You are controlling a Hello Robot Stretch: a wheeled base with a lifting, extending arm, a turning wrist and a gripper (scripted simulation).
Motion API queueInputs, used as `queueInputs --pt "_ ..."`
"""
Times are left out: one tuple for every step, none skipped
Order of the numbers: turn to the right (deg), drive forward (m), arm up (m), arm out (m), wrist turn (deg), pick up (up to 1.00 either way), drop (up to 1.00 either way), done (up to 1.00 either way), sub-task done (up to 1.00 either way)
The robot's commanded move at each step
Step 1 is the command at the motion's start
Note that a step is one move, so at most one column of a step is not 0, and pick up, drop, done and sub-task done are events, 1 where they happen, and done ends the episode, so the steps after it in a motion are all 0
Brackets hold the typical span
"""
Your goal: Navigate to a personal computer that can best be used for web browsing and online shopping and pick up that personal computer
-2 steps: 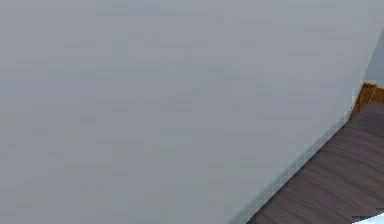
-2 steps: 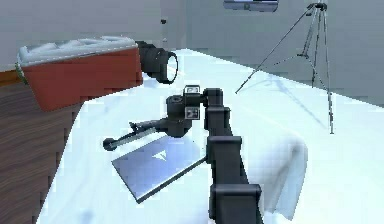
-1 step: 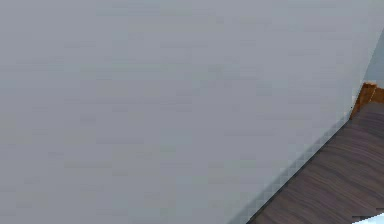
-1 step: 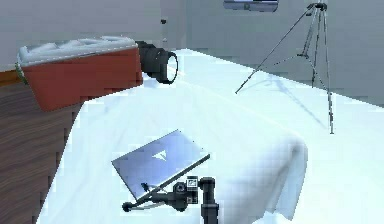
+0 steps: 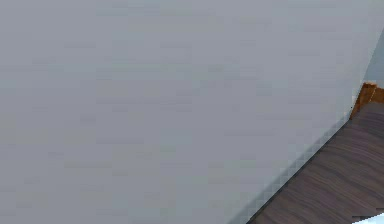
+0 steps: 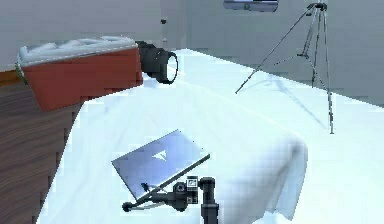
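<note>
Currently the laptop [image 6: 160, 160] lies flat on the bed [image 6: 250, 110], hand [image 6: 140, 201] close by its edge; can't tell the hand's state or whether it holds anything. Risk: thin slab, soft sheet, so the fingers may slide off.

Carrying, as a white bed [image 6: 240, 112], a flat grey laptop [image 6: 160, 160] at the near middle, a tripod [image 6: 316, 12] far right, and a red box [image 6: 80, 70] beside a dark round object [image 6: 160, 65] far left.

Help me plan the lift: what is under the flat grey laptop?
The flat grey laptop lies on a rumpled white sheet that shows around it. The patch directly beneath is covered, so nothing there can be checked.
</note>
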Motion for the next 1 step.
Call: queueInputs --pt "0.0 0.00 0.10 0.00 0.0 0.00 0.00 0.00 0.00"
